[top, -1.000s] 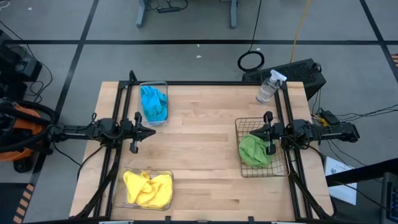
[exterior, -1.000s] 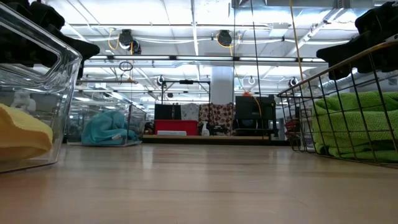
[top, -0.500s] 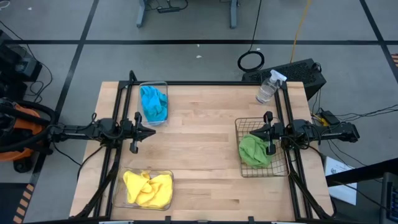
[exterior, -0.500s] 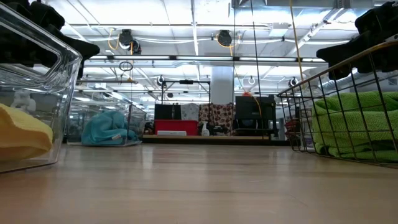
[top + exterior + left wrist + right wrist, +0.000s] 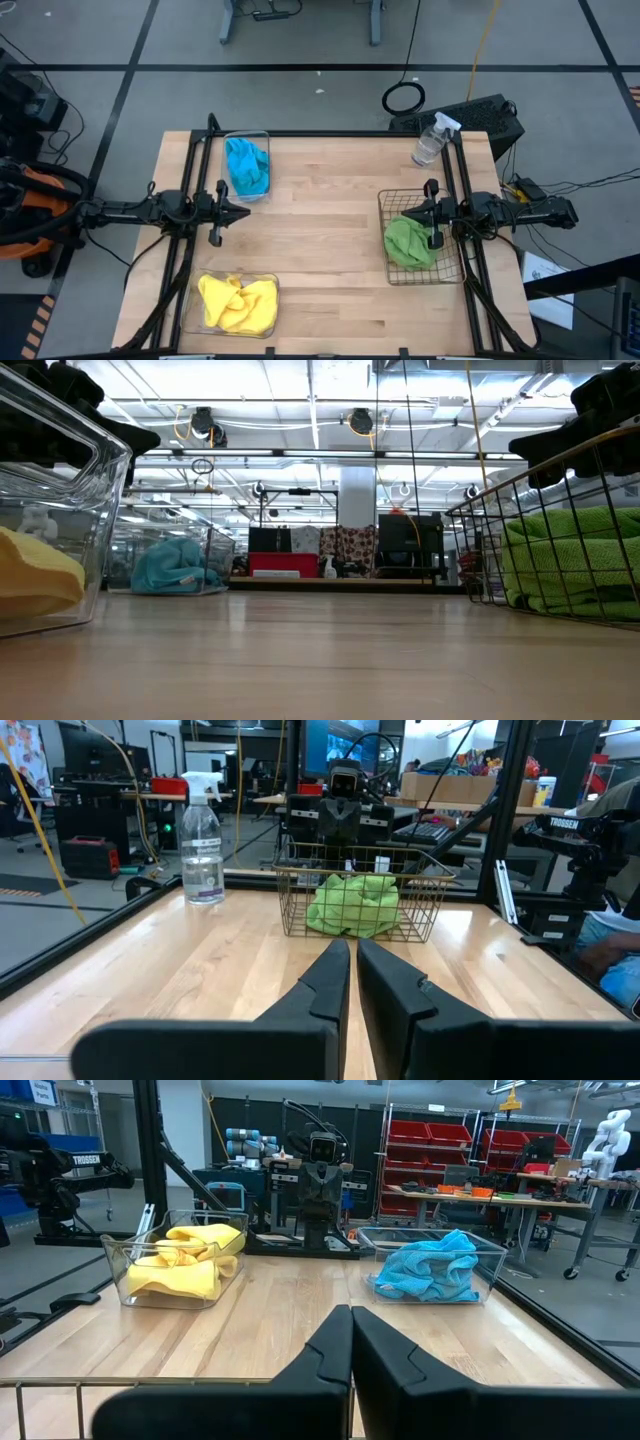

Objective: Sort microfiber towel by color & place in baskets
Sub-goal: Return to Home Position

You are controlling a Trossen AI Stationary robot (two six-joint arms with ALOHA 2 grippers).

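Observation:
Blue towels [image 5: 247, 165] fill a clear tub [image 5: 247, 140] at the table's far left. Yellow towels [image 5: 238, 303] lie in a clear tub [image 5: 270, 280] at the near left. Green towels [image 5: 408, 242] sit in the dark wire basket [image 5: 384, 203] at the right. My left gripper [image 5: 247, 213] hangs shut at the left edge, level, pointing toward the table's right edge, empty. My right gripper [image 5: 405, 214] is shut at the right edge, level over the wire basket, empty. The left wrist view shows the green towels [image 5: 352, 904]; the right wrist view shows the yellow [image 5: 190, 1258] and the blue [image 5: 430, 1267].
A clear spray bottle [image 5: 432, 140] stands at the far right corner of the table. The middle of the wooden tabletop [image 5: 320, 240] lies bare between the tubs and the basket. Black frame rails run along the left and right edges.

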